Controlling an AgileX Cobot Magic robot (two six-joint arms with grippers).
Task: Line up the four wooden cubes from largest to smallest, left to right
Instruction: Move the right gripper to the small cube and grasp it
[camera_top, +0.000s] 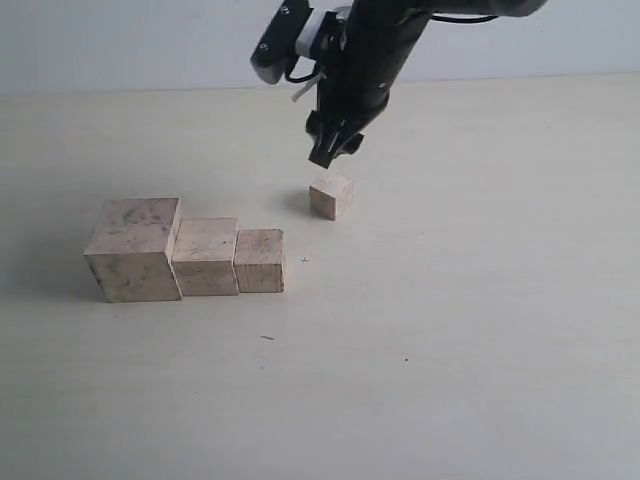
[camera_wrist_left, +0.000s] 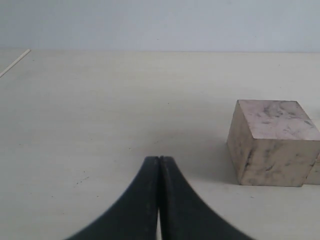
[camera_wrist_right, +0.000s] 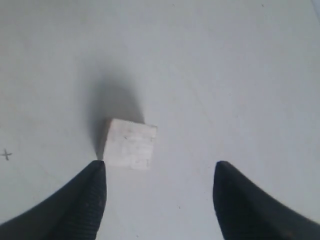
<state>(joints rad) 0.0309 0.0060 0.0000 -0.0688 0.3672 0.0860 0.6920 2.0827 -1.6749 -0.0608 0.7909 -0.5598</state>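
While the left gripper (camera_wrist_left: 159, 161) sits near the row's big end, touching no cube, its jaws pressed together on nothing, three wooden blocks stand lined up on the pale table (camera_top: 480, 350). From the left, the smudged largest cube (camera_top: 133, 250) touches the second cube (camera_top: 205, 256), which touches the third cube (camera_top: 260, 260), their fronts roughly level. Behind and to the right of the third, well apart from it, the smallest cube (camera_top: 331, 195) lies alone, turned slightly askew to the row. Just above it hangs the right gripper (camera_top: 328, 152), jaws spread wide and empty; its wrist camera shows the cube closer to one finger than the other, not centred in the gap.

The step in hand appears to be picking up this last cube. A clean grasp likely calls for shifting the gripper until the cube sits midway between the fingers, turning the wrist so the pads meet two flat opposite faces rather than corners, then descending straight. Its place looks to be just right of the third cube, where a careless set-down could nudge the row.
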